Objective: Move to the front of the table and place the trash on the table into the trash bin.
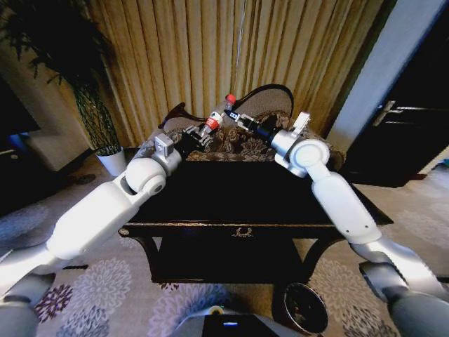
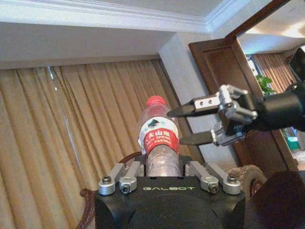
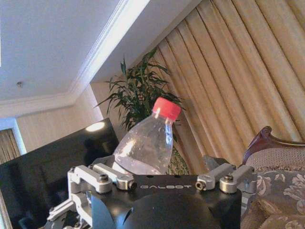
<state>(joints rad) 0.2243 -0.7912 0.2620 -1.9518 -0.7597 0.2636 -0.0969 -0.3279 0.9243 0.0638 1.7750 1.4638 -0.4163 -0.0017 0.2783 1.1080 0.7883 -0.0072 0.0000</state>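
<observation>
I am holding the bottle [image 1: 216,118] up in the air above the far side of the table [image 1: 210,226], my left gripper [image 1: 204,137] clamped around its lower body so the red cap points up and away. My right gripper [image 2: 190,125] is hanging just beside the bottle's neck with its fingers spread and nothing between them, placed, I judge, for a hand-over, since the trash bin [image 1: 305,307] is standing on the floor at my right, near the table's front leg. From my right wrist the bottle's lower half is hidden behind the gripper body. The tabletop is so dark and glossy that I cannot make out any paper scraps or other small trash on it.
</observation>
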